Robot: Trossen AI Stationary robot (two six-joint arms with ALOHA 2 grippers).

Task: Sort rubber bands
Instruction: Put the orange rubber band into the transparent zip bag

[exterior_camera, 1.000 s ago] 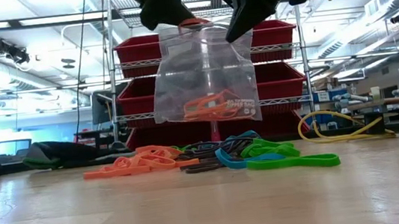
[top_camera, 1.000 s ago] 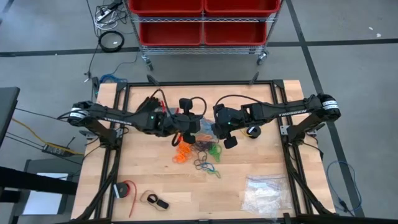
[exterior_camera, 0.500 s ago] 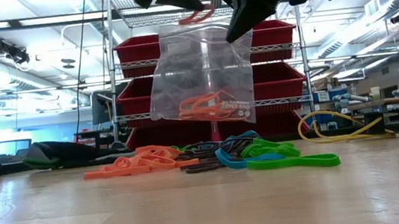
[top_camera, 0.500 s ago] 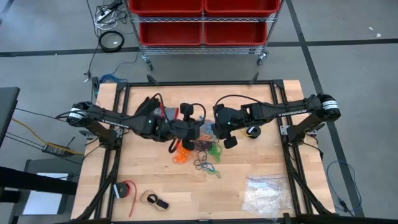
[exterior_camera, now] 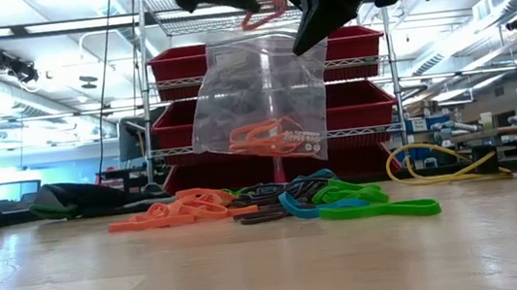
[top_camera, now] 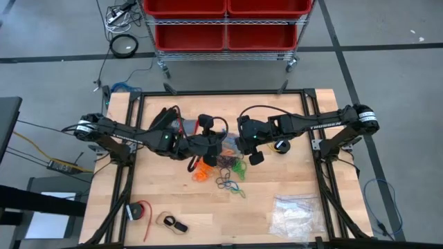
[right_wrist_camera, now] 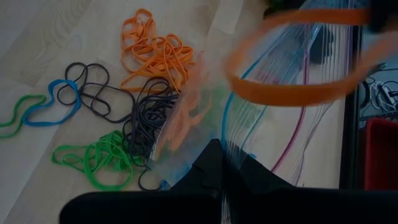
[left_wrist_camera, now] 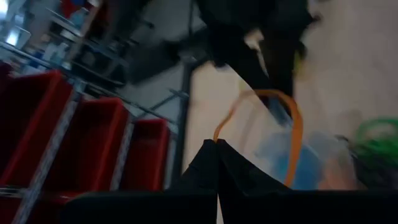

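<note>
My right gripper (exterior_camera: 306, 34) is shut on a clear zip bag (exterior_camera: 257, 87) that hangs above the rubber bands (exterior_camera: 275, 206), a loose pile of orange, black, blue and green loops on the table. A few orange bands (exterior_camera: 268, 139) lie in the bag's bottom. My left gripper (exterior_camera: 241, 6) is shut on one orange band (exterior_camera: 265, 14), held just above the bag's top edge. In the high view both grippers, left (top_camera: 212, 146) and right (top_camera: 254, 156), meet over the pile (top_camera: 223, 170). My left gripper pinches one orange band at one point of its loop (left_wrist_camera: 217, 140) between its shut fingertips. The rest of the loop (left_wrist_camera: 292, 130) stands out beyond the fingers, clear of the table, above the bag's mouth. My right gripper pinches the bag's top edge (right_wrist_camera: 225, 144) between its two shut fingers, slanting down from above. The bag hangs below the fingers, clear of the table, its bottom (exterior_camera: 259, 153) just above the pile.
A clear bag of whitish pieces (top_camera: 296, 214) lies near the front right corner. A red roll (top_camera: 140, 211) and a small dark item (top_camera: 174, 224) lie front left. A yellow cable (exterior_camera: 437, 169) coils at the right. Red bins on a rack (top_camera: 225, 28) stand behind the table.
My left gripper has risen and moved toward my right gripper, carrying the orange band from beside the bag's top edge to above its mouth. The bag has swung a little; my right gripper has kept still.
</note>
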